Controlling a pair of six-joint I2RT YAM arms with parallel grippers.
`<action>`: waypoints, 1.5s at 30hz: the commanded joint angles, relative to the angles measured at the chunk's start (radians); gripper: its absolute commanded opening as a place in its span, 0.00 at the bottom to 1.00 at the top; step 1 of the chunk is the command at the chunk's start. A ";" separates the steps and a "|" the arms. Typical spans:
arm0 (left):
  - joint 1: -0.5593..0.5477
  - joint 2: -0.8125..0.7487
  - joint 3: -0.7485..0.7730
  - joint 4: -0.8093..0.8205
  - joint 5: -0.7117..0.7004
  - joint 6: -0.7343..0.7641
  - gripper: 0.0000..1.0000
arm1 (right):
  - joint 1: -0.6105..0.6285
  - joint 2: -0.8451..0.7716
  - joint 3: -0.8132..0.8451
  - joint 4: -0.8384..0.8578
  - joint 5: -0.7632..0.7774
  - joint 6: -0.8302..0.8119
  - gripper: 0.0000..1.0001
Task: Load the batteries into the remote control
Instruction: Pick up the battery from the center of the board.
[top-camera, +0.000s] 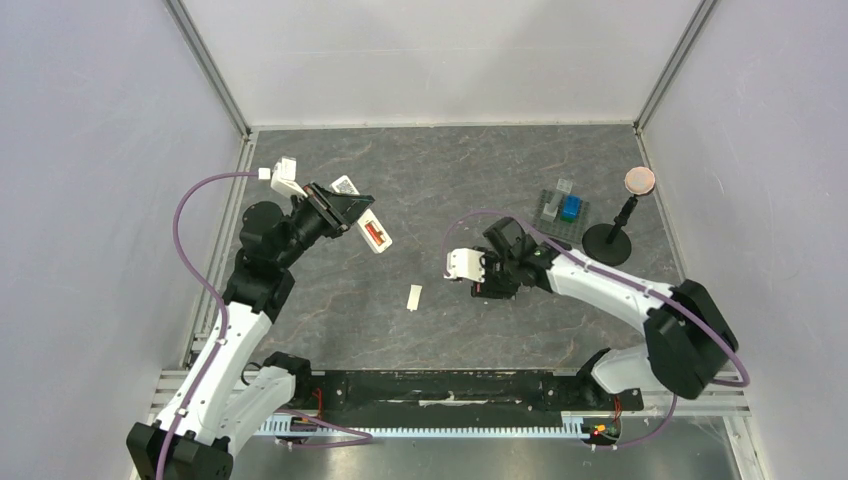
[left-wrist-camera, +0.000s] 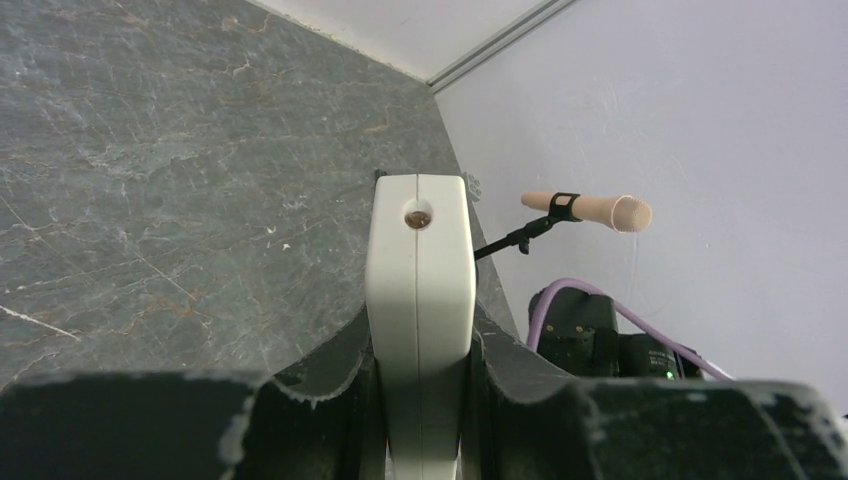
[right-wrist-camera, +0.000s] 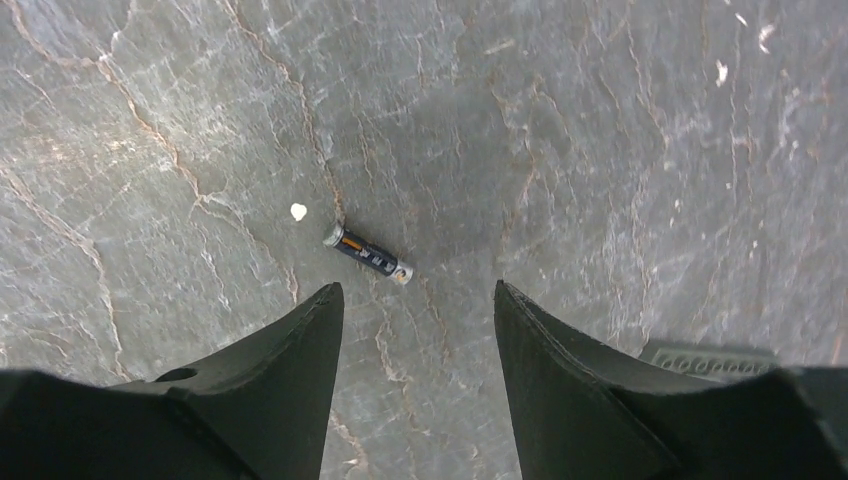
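Note:
The white remote control (top-camera: 384, 243) is lifted off the table, with my left gripper (top-camera: 349, 212) shut on its middle. Its open back faces up, with a code sticker near the far end and a red battery (top-camera: 374, 233) lying in the compartment. The left wrist view shows the remote (left-wrist-camera: 418, 260) edge-on, clamped between both fingers. A dark battery (right-wrist-camera: 368, 253) lies on the table just ahead of my right gripper (right-wrist-camera: 418, 292), which hangs open above it with nothing between its fingers. Seen from above, the right gripper (top-camera: 492, 284) points down at mid-table and hides that battery.
A small white cover piece (top-camera: 414, 298) lies between the arms, near the front. Blue and grey blocks on a grey plate (top-camera: 562, 210) stand at the back right, next to a black stand with a round pink head (top-camera: 640, 180). A white speck (right-wrist-camera: 298, 211) lies by the dark battery.

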 joint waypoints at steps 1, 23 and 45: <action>0.005 -0.002 0.053 0.037 -0.004 0.056 0.02 | -0.007 0.087 0.089 -0.156 -0.060 -0.151 0.59; 0.009 0.002 0.061 0.023 -0.028 0.069 0.02 | -0.006 0.241 0.120 -0.068 -0.014 -0.238 0.58; 0.010 0.001 0.060 0.026 -0.045 0.063 0.02 | -0.008 0.326 0.177 -0.097 -0.066 -0.272 0.19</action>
